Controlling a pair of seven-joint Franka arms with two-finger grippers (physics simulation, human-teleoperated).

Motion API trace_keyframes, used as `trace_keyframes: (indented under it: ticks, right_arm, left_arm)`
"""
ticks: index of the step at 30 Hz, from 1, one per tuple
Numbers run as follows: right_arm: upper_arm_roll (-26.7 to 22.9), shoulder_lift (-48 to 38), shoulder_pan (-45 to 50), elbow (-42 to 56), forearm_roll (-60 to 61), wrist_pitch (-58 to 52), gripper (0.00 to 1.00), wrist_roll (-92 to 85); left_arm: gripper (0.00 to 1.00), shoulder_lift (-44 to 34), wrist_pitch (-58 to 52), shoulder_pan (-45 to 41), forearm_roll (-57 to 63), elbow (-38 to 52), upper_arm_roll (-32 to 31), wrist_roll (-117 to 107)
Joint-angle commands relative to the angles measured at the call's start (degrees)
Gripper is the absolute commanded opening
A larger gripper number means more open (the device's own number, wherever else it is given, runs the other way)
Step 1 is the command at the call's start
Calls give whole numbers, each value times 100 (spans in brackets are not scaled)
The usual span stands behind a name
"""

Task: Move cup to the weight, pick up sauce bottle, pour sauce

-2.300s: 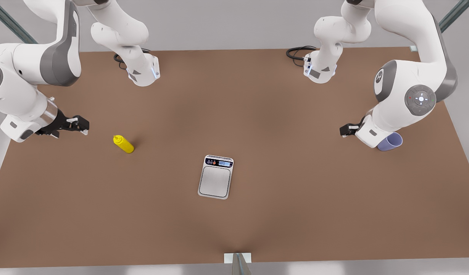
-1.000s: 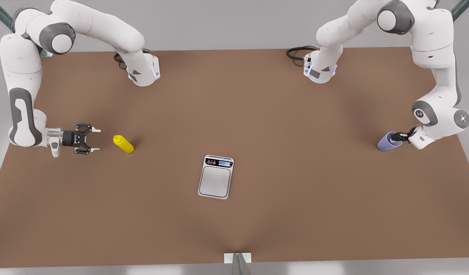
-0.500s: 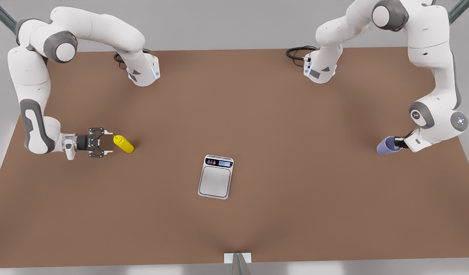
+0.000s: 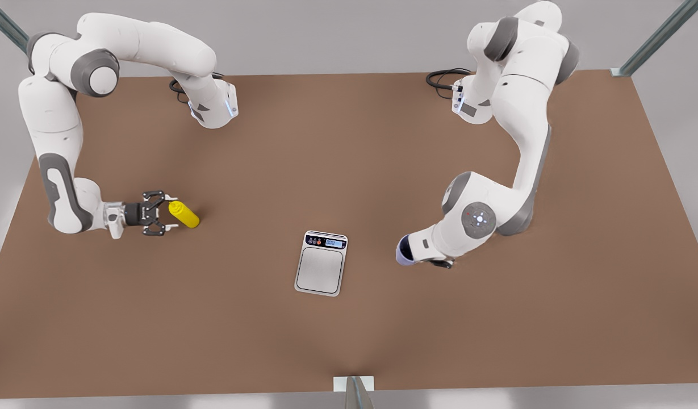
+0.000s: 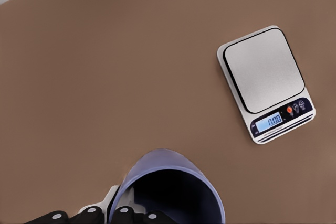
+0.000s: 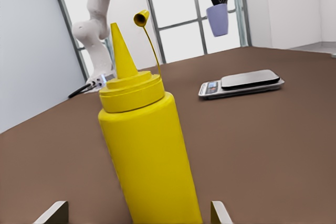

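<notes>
The pale purple cup [image 4: 402, 253] hangs above the table, just to the front view's right of the weight [image 4: 320, 263]. My left gripper [image 5: 113, 211] is shut on the cup's [image 5: 168, 187] rim, and the weight [image 5: 262, 72] lies ahead with its screen lit. The yellow sauce bottle [image 4: 184, 215] stands upright on the front view's left. My right gripper [image 4: 171, 214] is open, its fingertips [image 6: 55, 212] on either side of the sauce bottle [image 6: 142, 150] without closing on it. The right wrist view has the cup [image 6: 218, 18] held in the air beyond the weight [image 6: 241, 83].
Both arm bases stand at the table's far edge, with a black cable [image 4: 442, 76] beside the one on the front view's right. A small metal bracket [image 4: 353, 383] sits at the near edge. Bare brown tabletop [image 4: 349, 170] surrounds the weight.
The left gripper closed on the cup, lifted it and carried it toward the weight. The right gripper advanced until its open fingers flank the sauce bottle.
</notes>
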Motion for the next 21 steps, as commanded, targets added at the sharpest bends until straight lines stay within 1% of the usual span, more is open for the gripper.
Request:
trace_keyframes:
  ticks: [1,2,4,6,8,13,21]
  right_arm:
    - [0,11,23,-8,30,-73,100,-600]
    - [0,20,32,-34,30,-73,100,-600]
    - [0,37,59,-35,74,-64,100,-608]
    - [0,46,85,-35,82,-64,100,-608]
    - [0,55,111,-35,91,-64,100,-600]
    - [0,99,199,-35,205,-64,100,-608]
    - [0,90,375,-78,399,-64,100,-600]
  left_arm:
    - [21,533,-158,-525,1,819,16,-6621]
    - [21,779,-141,-692,1,1224,25,-6781]
    - [21,1061,-123,-1184,1,1725,385,-7510]
    - [21,1395,-114,-1466,-7,2191,403,-7607]
    - [21,1500,316,-1633,-7,2200,385,-7563]
    - [21,1834,1002,-1791,-16,2402,377,-7581]
    - [21,2045,1046,-1853,-16,2393,394,-7484]
